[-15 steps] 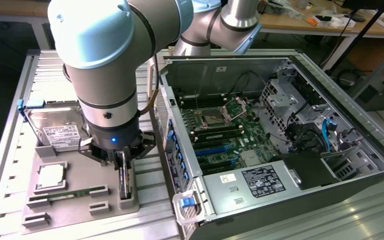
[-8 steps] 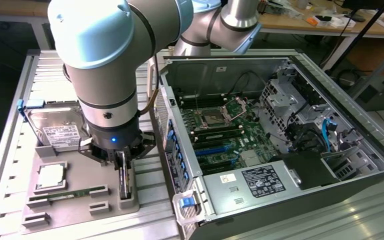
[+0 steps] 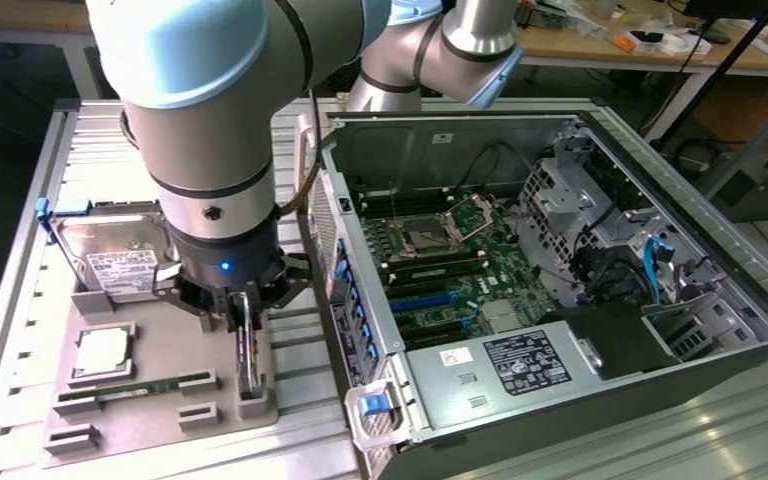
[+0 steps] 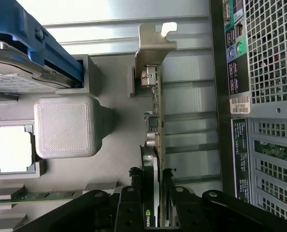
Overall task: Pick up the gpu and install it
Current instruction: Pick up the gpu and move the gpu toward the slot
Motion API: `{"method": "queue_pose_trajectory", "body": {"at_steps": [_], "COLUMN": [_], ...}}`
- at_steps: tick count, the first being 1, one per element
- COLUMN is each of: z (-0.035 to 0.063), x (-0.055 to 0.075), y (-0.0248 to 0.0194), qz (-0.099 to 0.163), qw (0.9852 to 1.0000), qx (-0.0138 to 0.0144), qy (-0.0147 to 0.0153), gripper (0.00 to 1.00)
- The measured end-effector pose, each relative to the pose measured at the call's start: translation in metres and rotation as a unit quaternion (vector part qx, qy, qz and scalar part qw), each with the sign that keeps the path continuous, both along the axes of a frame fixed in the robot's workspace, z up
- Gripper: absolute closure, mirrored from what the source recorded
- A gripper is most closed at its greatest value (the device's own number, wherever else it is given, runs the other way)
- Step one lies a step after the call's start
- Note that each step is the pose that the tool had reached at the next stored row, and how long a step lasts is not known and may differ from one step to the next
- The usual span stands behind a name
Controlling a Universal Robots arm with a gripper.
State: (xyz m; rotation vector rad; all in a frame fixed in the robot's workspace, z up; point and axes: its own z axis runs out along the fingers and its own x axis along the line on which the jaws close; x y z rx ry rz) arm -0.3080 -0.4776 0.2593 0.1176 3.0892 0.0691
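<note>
Green and thin, the circuit-board gpu with its silver metal bracket stands on edge in my grey plastic holder tray, beside the open black computer case. My black gripper pinches its two flat faces. I judge it light, stiff and fragile, best gripped on bare board, clear of components.

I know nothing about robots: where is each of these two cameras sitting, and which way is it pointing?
Exterior view: off the arm, up high, looking down on the gray tray and the open computer case; the arm looms in front.
Wrist view: on the wrist, looking along the gpu standing on edge in the tray; the black jaws flank it.
Shared: gpu, tray, hard drive, case.
</note>
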Motion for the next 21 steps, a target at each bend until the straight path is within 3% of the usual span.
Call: {"method": "queue_pose_trajectory", "body": {"at_steps": [4, 5, 6, 11, 13, 21], "z": [0.0102, 0.0155, 0.0276, 0.0307, 0.0323, 0.0485], "x": [0.000, 0.000, 0.000, 0.000, 0.000, 0.001], "y": [0.0000, 0.0000, 0.0000, 0.0000, 0.0000, 0.0000], "qz": [0.000, 0.000, 0.000, 0.000, 0.000, 0.000], "qw": [1.0000, 1.0000, 1.0000, 1.0000, 1.0000, 0.9998], "qx": [0.0000, 0.0000, 0.0000, 0.0000, 0.0001, 0.0001], "qy": [0.0000, 0.0000, 0.0000, 0.0007, 0.0038, 0.0210], "gripper": [0.73, 0.73, 0.73, 0.73, 0.73, 0.73]}}
